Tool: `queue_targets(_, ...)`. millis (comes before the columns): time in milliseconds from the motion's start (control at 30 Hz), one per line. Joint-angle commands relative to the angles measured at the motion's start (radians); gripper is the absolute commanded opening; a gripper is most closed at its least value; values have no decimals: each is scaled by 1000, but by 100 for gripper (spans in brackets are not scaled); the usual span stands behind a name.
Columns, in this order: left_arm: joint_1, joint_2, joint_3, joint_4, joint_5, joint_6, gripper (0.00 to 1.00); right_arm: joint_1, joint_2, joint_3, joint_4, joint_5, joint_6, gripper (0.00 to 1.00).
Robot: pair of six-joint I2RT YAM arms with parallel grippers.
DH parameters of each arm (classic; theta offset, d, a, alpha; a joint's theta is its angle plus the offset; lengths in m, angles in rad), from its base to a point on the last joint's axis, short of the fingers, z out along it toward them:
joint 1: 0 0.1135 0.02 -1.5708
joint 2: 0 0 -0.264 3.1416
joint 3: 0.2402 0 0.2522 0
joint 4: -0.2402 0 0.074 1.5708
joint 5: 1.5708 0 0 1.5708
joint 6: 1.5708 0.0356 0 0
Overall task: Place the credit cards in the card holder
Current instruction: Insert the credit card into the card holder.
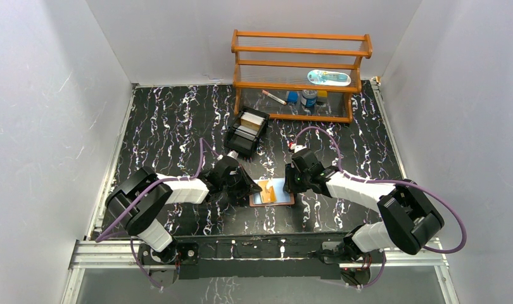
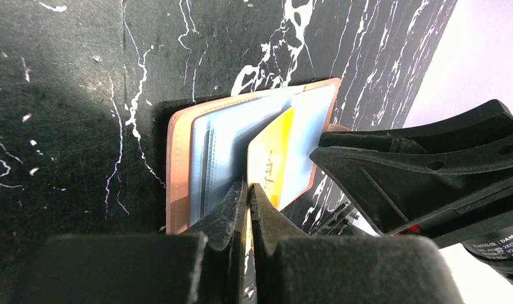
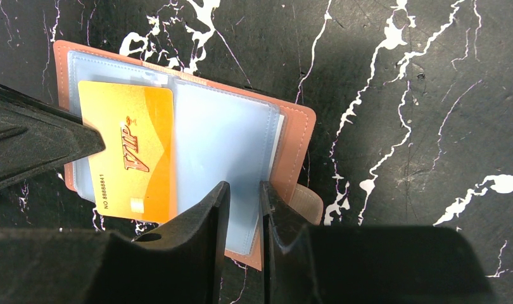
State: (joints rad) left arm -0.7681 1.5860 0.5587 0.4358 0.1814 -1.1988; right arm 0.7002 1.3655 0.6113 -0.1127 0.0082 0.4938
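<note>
The left hand pinched the card edge-on to slide it into the holder; the right hand, fingers nearly together, seemingly pinned the holder to the tabletop.

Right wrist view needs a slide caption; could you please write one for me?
Left pincer holds an orange card over the open wallet; right pincer grips its sleeve.

Tabletop: black, white marble veining. Card holder: tan-brown leather, pale blue translucent pockets. Credit card: orange-yellow gradient, darker "VIP" lettering. My left end effector and my right end effector: plain black. Rack, far edge: orange-brown wood.
</note>
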Motion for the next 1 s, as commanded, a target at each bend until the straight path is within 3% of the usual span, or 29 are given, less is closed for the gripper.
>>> queue_targets(0,-9,-3,-17,-101,-34,10,0,2,9,-16,-21,1,3,31)
queue_targets(433,-34,5,0,-83,-24,-13,0,2,9,-18,-18,-1,3,31)
queue_targets(967,-34,123,159,-144,-22,173,2,2,-17,16,-38,-36,12,33)
